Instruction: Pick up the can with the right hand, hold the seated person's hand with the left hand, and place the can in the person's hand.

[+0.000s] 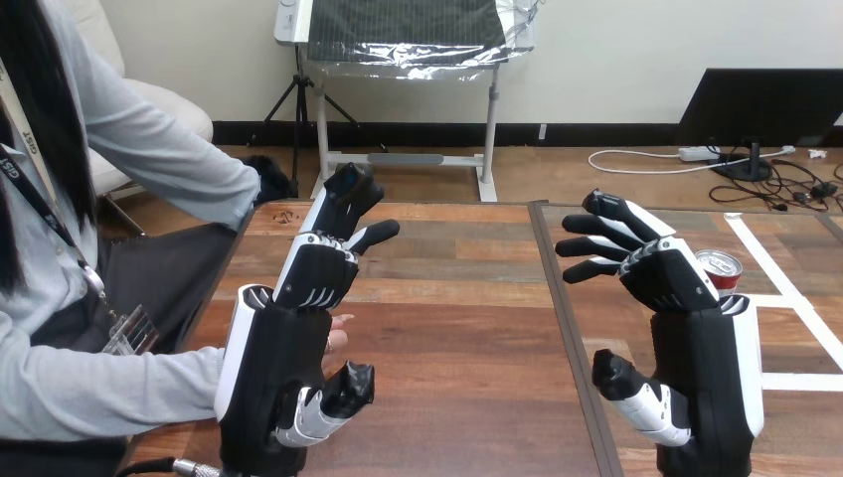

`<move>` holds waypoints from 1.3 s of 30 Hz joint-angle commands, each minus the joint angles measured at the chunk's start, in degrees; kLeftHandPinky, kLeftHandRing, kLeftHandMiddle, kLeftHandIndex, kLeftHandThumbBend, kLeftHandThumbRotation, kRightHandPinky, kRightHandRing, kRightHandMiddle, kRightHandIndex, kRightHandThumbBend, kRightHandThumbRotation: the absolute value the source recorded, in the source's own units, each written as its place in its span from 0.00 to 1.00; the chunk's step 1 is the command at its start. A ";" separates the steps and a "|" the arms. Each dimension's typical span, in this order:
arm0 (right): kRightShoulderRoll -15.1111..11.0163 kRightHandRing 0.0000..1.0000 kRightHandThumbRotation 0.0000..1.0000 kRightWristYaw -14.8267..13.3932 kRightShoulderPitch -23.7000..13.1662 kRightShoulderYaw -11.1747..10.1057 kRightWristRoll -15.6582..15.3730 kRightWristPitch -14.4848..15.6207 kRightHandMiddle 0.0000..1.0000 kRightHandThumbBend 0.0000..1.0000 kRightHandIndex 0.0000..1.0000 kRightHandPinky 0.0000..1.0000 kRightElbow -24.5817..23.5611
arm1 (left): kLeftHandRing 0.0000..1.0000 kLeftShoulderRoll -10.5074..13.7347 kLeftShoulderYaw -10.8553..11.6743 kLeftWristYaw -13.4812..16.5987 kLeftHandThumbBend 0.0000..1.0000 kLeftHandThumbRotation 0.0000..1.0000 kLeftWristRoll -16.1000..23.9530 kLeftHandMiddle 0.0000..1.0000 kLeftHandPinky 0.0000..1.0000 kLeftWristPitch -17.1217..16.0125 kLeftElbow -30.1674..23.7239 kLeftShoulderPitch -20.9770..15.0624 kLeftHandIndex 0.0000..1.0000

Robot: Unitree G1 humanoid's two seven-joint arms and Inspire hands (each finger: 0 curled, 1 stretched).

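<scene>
A red can [719, 269] with a silver top stands on the table [457, 348] at the right, mostly hidden behind my right hand [696, 338]. That hand is raised in front of the can with its fingers spread and nothing in it. My left hand [288, 348] is raised at the left, fingers straight and pointing away, thumb apart. The person's hand [340, 333] rests on the table just behind my left hand, with only its fingertips showing. Whether the two touch I cannot tell.
The person sits at the table's left side, a grey-sleeved forearm [109, 393] reaching in along the front edge. A dark seam [567, 328] divides the tabletop. White tape lines [785, 288] mark the wood at the far right.
</scene>
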 commanded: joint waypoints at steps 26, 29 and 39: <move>0.42 0.66 0.77 -0.50 -3.55 -2.18 -1.17 -0.39 0.73 0.90 0.78 0.58 -0.65 | 0.92 0.63 -0.78 0.71 0.84 0.78 0.53 0.95 0.82 -0.69 2.62 -4.17 0.94; 0.45 0.66 0.77 -0.68 -3.68 -2.61 -1.76 -0.46 0.73 0.90 0.78 0.58 -0.48 | 0.92 0.68 -0.79 0.72 0.84 0.78 0.65 0.95 0.81 -0.80 2.95 -4.26 0.94; 0.20 0.67 0.77 -0.60 -3.90 -2.66 -1.42 -0.20 0.73 0.90 0.78 0.60 -0.28 | 0.93 0.51 -1.12 0.58 0.84 0.77 0.32 0.95 0.81 -0.70 3.46 -4.40 0.95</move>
